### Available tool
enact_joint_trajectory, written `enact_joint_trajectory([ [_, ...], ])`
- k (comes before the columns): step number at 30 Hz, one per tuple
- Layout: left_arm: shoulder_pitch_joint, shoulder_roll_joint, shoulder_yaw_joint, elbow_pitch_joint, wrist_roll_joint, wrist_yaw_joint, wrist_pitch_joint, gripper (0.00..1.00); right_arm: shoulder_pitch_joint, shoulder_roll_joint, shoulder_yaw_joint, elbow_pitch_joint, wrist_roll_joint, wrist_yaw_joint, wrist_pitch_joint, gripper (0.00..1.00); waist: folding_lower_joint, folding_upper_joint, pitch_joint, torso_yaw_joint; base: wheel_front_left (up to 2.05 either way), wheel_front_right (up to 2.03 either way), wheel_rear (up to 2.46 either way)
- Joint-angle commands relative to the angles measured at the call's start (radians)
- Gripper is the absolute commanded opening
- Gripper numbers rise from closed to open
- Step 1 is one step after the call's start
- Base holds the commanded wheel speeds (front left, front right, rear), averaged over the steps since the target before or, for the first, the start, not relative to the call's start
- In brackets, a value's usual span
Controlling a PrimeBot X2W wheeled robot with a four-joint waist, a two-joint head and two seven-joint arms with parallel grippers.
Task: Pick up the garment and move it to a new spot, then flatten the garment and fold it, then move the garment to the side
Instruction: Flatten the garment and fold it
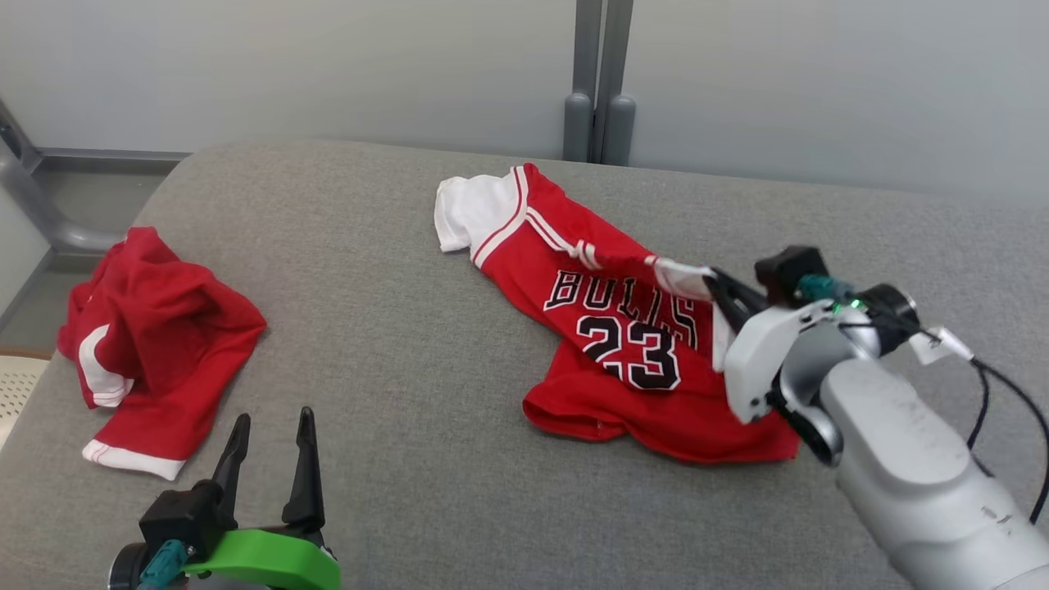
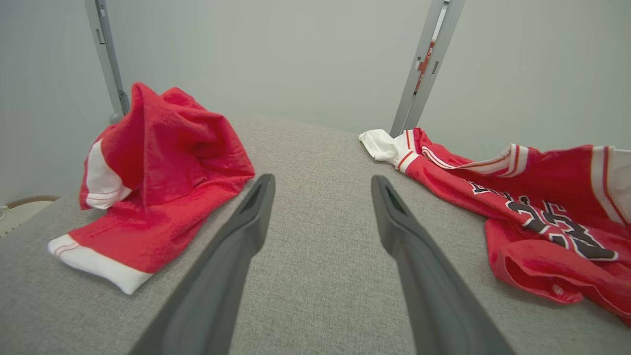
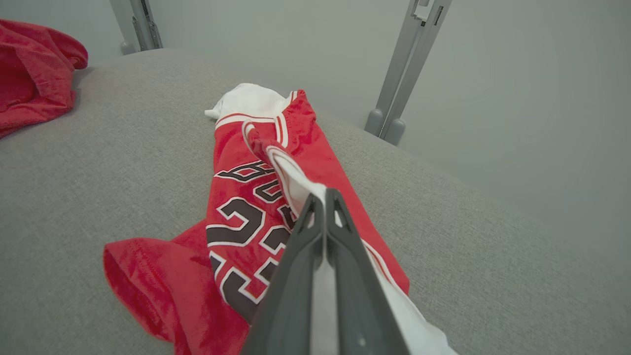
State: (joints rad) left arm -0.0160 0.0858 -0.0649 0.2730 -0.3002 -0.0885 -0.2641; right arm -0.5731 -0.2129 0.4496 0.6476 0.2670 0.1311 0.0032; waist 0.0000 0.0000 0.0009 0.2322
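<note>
A red jersey with white trim and "BULLS 23" in black lies crumpled on the grey cushion, right of centre. My right gripper is shut on the jersey's white-edged sleeve, lifting that edge a little; in the right wrist view the closed fingers pinch the white trim of the jersey. My left gripper stands open at the lower left, apart from any cloth. In the left wrist view its fingers frame bare grey fabric, with the jersey to the right.
A second red garment with white bands lies bunched at the cushion's left edge, also. Grey wall panels and a metal post stand behind the cushion. Bare grey surface lies between the two garments.
</note>
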Motion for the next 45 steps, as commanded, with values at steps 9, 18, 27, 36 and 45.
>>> enact_joint_trajectory([
  [9,-0.064,-0.011,-0.019,-0.012,0.02,-0.017,-0.001,1.0,-0.095,-0.155,-0.164,-0.059,0.037,0.0,0.038,0.0,0.0,0.0,0.112,-0.08,0.0,0.0,0.0],
  [18,-0.145,-0.001,-0.04,-0.02,0.033,-0.029,-0.001,1.0,-0.07,-0.231,-0.367,-0.07,0.027,-0.001,0.036,0.0,0.0,0.0,0.242,-0.128,0.0,0.0,0.0],
  [27,-0.205,-0.003,-0.059,-0.005,0.036,-0.035,-0.001,1.0,-0.068,-0.242,-0.543,0.026,-0.06,-0.001,-0.003,0.0,0.0,0.0,0.295,-0.137,0.0,0.0,0.0],
  [36,-0.167,-0.004,-0.058,0.027,0.031,-0.04,-0.001,1.0,-0.024,-0.154,-0.538,0.083,-0.136,-0.001,-0.109,1.0,0.0,0.0,0.183,-0.17,0.0,0.0,0.0],
  [45,-0.096,-0.002,-0.051,0.036,0.03,-0.041,-0.001,1.0,0.096,-0.026,-0.387,-0.044,-0.1,-0.001,-0.224,1.0,0.0,0.0,0.062,-0.216,0.0,0.0,0.0],
])
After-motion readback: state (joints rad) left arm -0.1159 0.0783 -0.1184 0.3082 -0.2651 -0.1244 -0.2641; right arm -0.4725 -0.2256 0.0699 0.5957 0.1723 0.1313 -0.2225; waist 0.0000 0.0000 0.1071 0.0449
